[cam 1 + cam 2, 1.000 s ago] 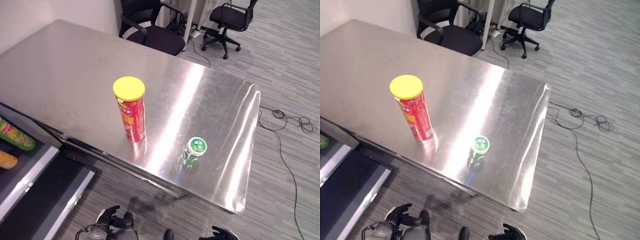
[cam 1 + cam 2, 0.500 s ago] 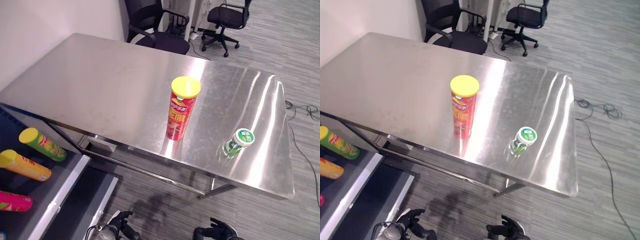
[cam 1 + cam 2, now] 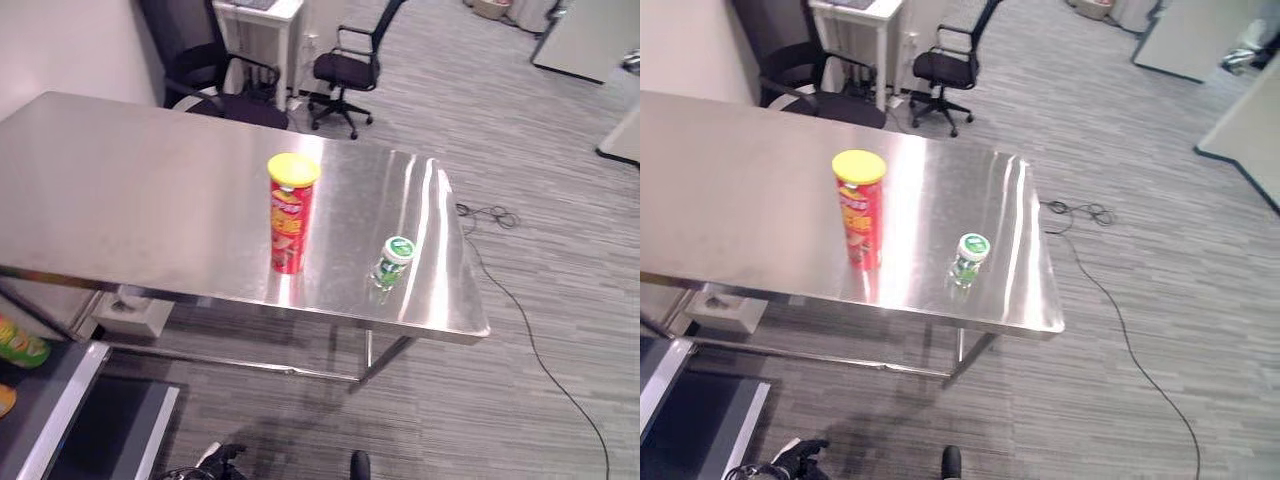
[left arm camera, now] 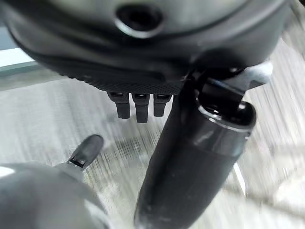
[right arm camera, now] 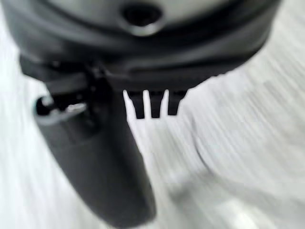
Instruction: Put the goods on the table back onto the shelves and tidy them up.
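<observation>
A: Start at the left. What's over there?

B: The edge of the shelf (image 3: 60,405), low beside the table (image 3: 130,190), with a green can (image 3: 20,347) lying on its side on it. My guess is that's where the goods are meant to end up.

A: And the left hand (image 4: 143,47)?

B: It hangs low over the floor, fingers (image 4: 137,106) loose and fairly straight, thumb out, nothing in its grasp. I'd say it's down there because the robot stands too far back from the table to reach anything.

A: So the goods haven't been touched?

B: Right. The red can (image 3: 291,215) with the yellow lid stands upright near the table's front edge. To its right, near it but not touching, stands a small green-capped bottle (image 3: 393,262), close to the table's right end. Both sit within easy reach of someone standing at the front edge, which suits a pick-up from this side.

A: The right hand (image 5: 143,47)?

B: Same story: it's relaxed and empty above the floor, fingers slack.

A: Anything behind the table?

B: Two office chairs (image 3: 345,70), well apart from the goods, no obstacle.
</observation>
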Robot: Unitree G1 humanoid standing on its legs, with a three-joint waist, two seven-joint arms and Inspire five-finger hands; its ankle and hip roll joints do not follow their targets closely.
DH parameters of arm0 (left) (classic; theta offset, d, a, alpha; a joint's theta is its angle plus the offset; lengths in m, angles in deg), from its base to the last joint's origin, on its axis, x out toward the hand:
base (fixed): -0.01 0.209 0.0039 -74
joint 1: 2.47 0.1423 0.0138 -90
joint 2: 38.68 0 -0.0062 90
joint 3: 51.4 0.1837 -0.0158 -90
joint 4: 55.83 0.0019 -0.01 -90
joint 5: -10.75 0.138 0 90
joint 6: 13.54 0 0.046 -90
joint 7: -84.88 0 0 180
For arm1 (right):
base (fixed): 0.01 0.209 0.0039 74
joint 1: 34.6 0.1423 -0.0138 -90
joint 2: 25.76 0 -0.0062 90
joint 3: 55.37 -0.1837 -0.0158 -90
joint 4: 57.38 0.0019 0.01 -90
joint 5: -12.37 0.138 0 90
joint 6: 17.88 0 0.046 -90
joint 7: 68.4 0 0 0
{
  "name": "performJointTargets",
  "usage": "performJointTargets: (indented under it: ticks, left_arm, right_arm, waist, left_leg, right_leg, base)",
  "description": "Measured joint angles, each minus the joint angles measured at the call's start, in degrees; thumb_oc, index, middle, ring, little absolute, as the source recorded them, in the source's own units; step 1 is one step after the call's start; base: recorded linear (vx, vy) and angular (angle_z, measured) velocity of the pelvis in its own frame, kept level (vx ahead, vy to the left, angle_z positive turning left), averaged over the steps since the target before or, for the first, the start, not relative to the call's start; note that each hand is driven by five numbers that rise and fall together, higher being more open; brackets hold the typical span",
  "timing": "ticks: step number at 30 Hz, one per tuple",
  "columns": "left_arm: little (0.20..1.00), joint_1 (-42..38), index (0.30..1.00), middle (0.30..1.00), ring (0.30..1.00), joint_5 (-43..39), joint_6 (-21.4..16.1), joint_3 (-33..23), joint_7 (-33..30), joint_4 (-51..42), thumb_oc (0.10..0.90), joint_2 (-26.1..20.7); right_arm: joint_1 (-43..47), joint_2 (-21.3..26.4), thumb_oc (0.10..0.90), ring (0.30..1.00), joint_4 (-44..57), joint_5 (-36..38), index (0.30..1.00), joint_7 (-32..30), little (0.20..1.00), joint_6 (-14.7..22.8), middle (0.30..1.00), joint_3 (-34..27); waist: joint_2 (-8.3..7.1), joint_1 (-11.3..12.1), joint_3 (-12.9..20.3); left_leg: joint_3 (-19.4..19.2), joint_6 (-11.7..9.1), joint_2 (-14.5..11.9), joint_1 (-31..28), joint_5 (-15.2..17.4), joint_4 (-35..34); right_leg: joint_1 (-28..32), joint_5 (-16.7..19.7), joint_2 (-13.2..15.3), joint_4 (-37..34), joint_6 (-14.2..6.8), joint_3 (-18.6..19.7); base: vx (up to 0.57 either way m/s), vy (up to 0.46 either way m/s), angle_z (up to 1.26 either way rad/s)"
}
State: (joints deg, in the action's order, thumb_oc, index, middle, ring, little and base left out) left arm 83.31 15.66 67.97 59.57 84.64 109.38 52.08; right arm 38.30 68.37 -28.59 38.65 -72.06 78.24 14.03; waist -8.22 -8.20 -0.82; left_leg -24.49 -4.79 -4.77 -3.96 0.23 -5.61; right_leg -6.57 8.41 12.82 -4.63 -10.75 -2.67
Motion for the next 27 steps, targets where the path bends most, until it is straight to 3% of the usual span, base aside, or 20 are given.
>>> performJointTargets:
  ticks: [2, 6, 7, 9, 11, 15, 20, 21, 24, 25, 27]
  left_arm:
    - [0.9, 0.4, 0.9, 0.9, 0.9, 1.0, -0.2, -1.3, 0.6, -0.8, 0.8, 0.4]
    - [0.9, 1.8, 0.9, 0.9, 0.9, 2.2, -0.3, -3.7, 0.8, -2.3, 0.8, 1.5]
    - [0.9, 2.1, 0.9, 0.9, 0.9, 3.1, -0.3, -4.2, 0.9, -2.2, 0.8, 2.6]
    - [0.9, 2.0, 0.9, 0.9, 0.9, 4.0, -0.3, -4.2, 0.9, -2.2, 0.8, 3.2]
    - [0.9, 2.3, 0.9, 0.9, 0.9, 4.4, -0.2, -4.3, 0.7, -2.1, 0.8, 3.9]
    - [0.9, 4.4, 0.9, 0.9, 0.9, 4.8, 0.1, -5.0, 0.6, -1.6, 0.8, 4.9]
    - [0.9, 4.3, 0.9, 0.9, 0.9, 4.2, 0.1, -7.1, 0.5, -1.5, 0.8, 5.0]
    - [0.9, 4.2, 0.9, 0.9, 0.9, 4.2, 0.1, -7.1, 0.5, -1.5, 0.8, 5.0]
    - [0.9, 3.4, 0.9, 0.9, 0.9, 4.2, 0.1, -5.9, 0.5, -1.5, 0.8, 4.8]
    - [0.9, 2.7, 0.9, 0.9, 0.9, 4.2, 0.2, -5.2, 0.5, -1.5, 0.8, 4.7]
    - [0.9, 2.3, 0.9, 0.9, 0.9, 4.2, 0.1, -4.7, 0.6, -1.6, 0.8, 4.5]
  right_arm:
    - [-4.5, 4.2, 0.8, 0.9, 8.5, -0.6, 0.9, -3.4, 0.9, -0.1, 0.9, -4.0]
    - [-10.5, 4.6, 0.8, 0.9, 28.9, -6.1, 0.9, -8.1, 0.9, 0.5, 0.9, -11.8]
    - [-10.7, 6.0, 0.8, 0.9, 38.1, -11.2, 0.9, -11.2, 0.9, 1.1, 0.9, -15.0]
    - [-9.9, 8.6, 0.8, 0.9, 40.9, -15.2, 0.9, -13.6, 0.9, 1.9, 0.9, -15.5]
    - [-9.2, 10.8, 0.8, 0.9, 49.8, -20.8, 0.9, -15.9, 0.9, 1.5, 0.9, -17.8]
    - [-6.2, 9.6, 0.8, 0.9, 66.8, -26.5, 0.9, -20.1, 0.9, 2.9, 0.9, -20.7]
    - [1.2, 11.7, 0.8, 0.9, 77.1, -27.0, 0.9, -18.8, 0.9, 7.0, 0.9, -18.9]
    - [3.1, 12.9, 0.8, 0.9, 78.6, -26.6, 0.9, -17.6, 0.9, 8.1, 0.9, -18.1]
    - [5.2, 18.0, 0.8, 0.9, 81.2, -24.7, 0.9, -12.9, 0.9, 11.0, 0.9, -12.3]
    - [6.7, 19.6, 0.8, 0.9, 80.3, -23.3, 0.9, -11.8, 0.9, 11.4, 0.9, -8.9]
    - [10.0, 21.1, 0.8, 0.9, 77.8, -20.7, 0.9, -8.0, 0.9, 11.6, 0.9, -1.4]
  waist:
    - [0.99, -1.9, 0.3]
    - [2.68, -3.5, 0.5]
    - [3.55, -4.0, 0.8]
    - [3.74, -3.9, 1.1]
    - [4.97, -3.6, 1.7]
    - [6.63, -3.2, 2.6]
    - [5.83, -1.8, 3.0]
    - [5.63, -0.6, 3.2]
    - [5.01, 1.3, 3.6]
    - [4.42, 1.0, 3.3]
    - [3.36, 3.0, 3.2]
  left_leg:
    - [-0.3, -0.8, -0.5, 0.0, -0.6, 0.0]
    - [-1.1, -1.2, -1.4, -0.7, -0.8, 0.0]
    - [-1.6, -1.4, -1.4, -0.9, -0.6, 0.0]
    - [-1.6, -1.3, -1.4, -0.9, -0.6, 0.0]
    - [-1.6, -1.3, -1.4, -0.9, -0.5, 0.0]
    - [-1.3, -1.3, -1.8, -0.3, -0.5, 0.0]
    - [0.4, -1.5, -2.1, 0.7, -1.1, 0.0]
    - [0.8, -1.6, -2.2, 1.1, -1.2, 0.0]
    - [2.4, -1.8, -2.3, 1.5, -1.9, 0.1]
    - [2.9, -1.7, -2.3, 1.5, -2.1, 0.3]
    - [3.9, -1.6, -2.3, 1.6, -2.4, 0.3]
  right_leg:
    - [0.1, 0.6, -1.1, -0.6, 0.6, 0.3]
    - [0.1, 0.7, -1.9, -0.6, 0.9, 1.4]
    - [0.2, 0.7, -1.9, -0.6, 0.9, 1.8]
    - [0.1, 0.7, -1.9, -0.7, 0.8, 1.9]
    - [0.0, 0.3, -1.9, -0.7, 0.3, 2.1]
    - [-0.1, 0.2, -2.2, -1.1, 0.4, 1.8]
    - [-0.1, 0.2, -2.3, -1.0, 0.6, 0.5]
    - [0.1, 0.1, -2.2, -1.1, 0.5, -0.2]
    - [0.3, 0.4, -2.1, -0.7, 1.0, -1.8]
    - [0.6, 0.4, -2.1, -0.7, 1.0, -2.1]
    - [1.3, 0.4, -2.1, -0.7, 1.0, -3.3]
  base:
    - [0.05, 0.005, -0.14]
    - [0.05, 0.006, -0.16]
    - [0.03, -0.006, -0.17]
    - [0.03, -0.004, -0.05]
    - [0.08, 0.006, 0.02]
    - [0.02, -0.027, 0.04]
    - [0.0, -0.038, 0.16]
    - [0.0, -0.024, 0.23]
    - [0.0, -0.019, 0.26]
    - [0.0, -0.022, 0.28]
    - [-0.01, -0.029, 0.27]
